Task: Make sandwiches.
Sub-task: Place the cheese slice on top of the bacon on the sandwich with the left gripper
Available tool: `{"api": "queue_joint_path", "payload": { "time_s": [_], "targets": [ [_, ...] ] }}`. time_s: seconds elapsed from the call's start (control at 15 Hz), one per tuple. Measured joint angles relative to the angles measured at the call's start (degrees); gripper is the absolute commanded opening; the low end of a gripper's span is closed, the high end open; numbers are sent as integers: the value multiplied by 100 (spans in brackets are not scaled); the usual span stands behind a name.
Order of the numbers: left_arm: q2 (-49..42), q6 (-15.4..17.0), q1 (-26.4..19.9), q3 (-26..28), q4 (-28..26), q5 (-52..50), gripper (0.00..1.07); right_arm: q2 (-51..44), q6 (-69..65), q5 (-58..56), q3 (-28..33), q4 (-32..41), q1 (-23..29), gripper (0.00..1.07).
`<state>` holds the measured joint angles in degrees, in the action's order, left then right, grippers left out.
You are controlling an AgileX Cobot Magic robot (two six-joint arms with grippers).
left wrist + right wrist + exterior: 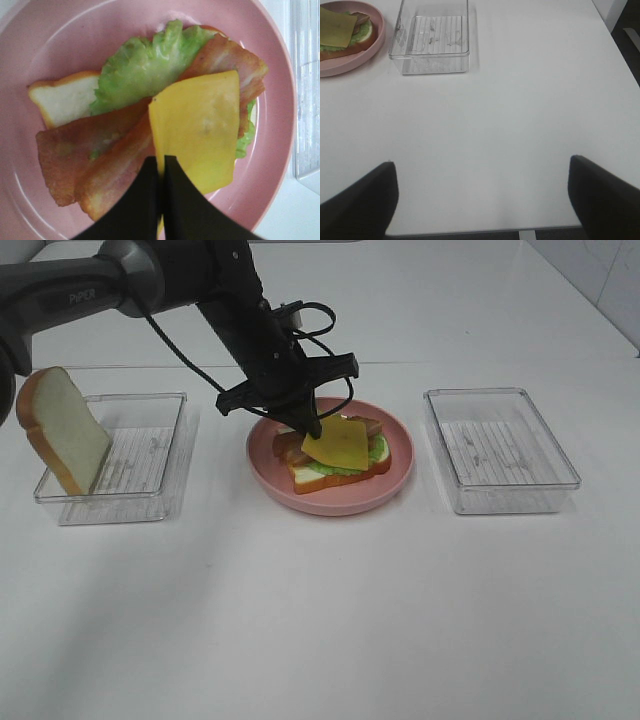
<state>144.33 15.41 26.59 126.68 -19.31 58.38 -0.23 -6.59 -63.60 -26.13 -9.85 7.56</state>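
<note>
- On the far left a bread slice [62,428] leans upright against the wall of the left tray [150,502]. I judge it is the top slice, standing on edge so it is easy to pick up once the filling is done.
- The left gripper [312,428] reaches across to the middle and hangs over the pink plate [400,478]. Its jaws are pressed together on the near edge of the cheese slice [200,125], pinching it thin; this looks like the moment of laying the cheese down, before letting go.
- The sandwich sits on the plate in the centre: a bottom bread slice [62,100], then a lettuce leaf [145,65], then bacon strips [95,160] crossing it, with the cheese draped on top and tilted toward one side.
- The stack lies open, so the task seems a little past halfway: the top slice is not yet on.
- To the right of the plate stands the right tray [500,450], with nothing visible inside it.
- The right gripper [482,200] hovers over bare table [520,125], well apart from the plate, fingers spread wide and holding nothing, apparently parked out of the way.
</note>
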Motion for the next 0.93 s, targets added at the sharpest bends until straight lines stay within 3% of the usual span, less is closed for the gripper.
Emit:
{"api": "queue_joint_path", "payload": {
  "time_s": [0.13,0.2,0.4,0.47,0.6,0.93],
  "targets": [
    [29,-6,6,0,-6,-29,12,0,0,0,0,0,0,90],
    [29,-17,11,0,-6,-34,28,0,0,0,0,0,0,90],
    [34,-178,52,0,-17,-155,96,0,0,0,0,0,0,90],
    [34,-246,52,11,-23,-132,102,0,0,0,0,0,0,90],
    [34,-327,52,149,-11,17,102,0,0,0,0,0,0,90],
    [29,-476,57,1547,619,1066,102,0,0,0,0,0,0,90]
  ]
}}
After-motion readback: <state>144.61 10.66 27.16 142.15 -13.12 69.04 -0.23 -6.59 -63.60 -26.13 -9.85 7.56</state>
